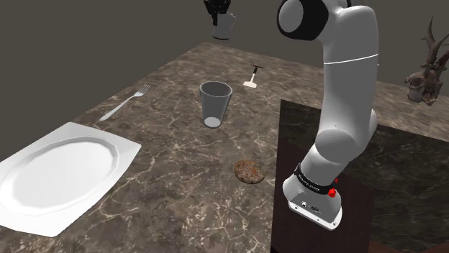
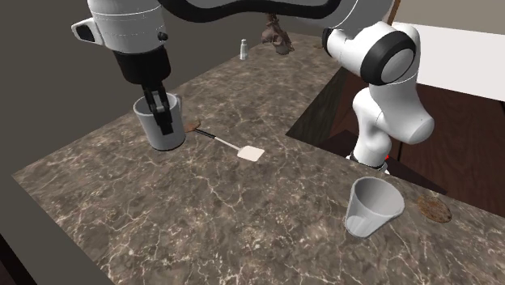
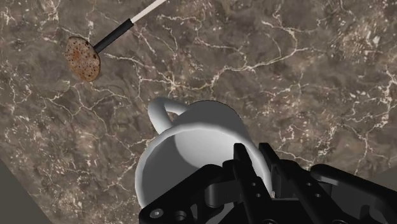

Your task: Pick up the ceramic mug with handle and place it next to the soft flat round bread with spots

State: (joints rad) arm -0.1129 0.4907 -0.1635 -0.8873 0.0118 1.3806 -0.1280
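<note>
A pale grey mug [image 1: 224, 29] with a handle hangs in the air over the far part of the marble table [image 1: 165, 136]. My gripper [image 1: 218, 10] is shut on its rim. In the second exterior view the gripper [image 2: 162, 109] has one finger inside the mug [image 2: 158, 133] and one outside. The wrist view shows the gripper [image 3: 256, 160] clasping the wall of the mug [image 3: 191, 140], handle pointing away. A brown spotted flat round bread [image 1: 248, 171] lies near the stand. A second spotted round piece [image 3: 83, 57] lies below, by the spatula's handle end.
A grey handleless cup [image 1: 216, 104] stands mid-table, and a spatula [image 1: 252, 75] lies behind it. A fork [image 1: 126, 103] and a large white plate [image 1: 57, 172] sit at the shoulder view's left. An antlered skull [image 1: 424, 79] rests at the far right.
</note>
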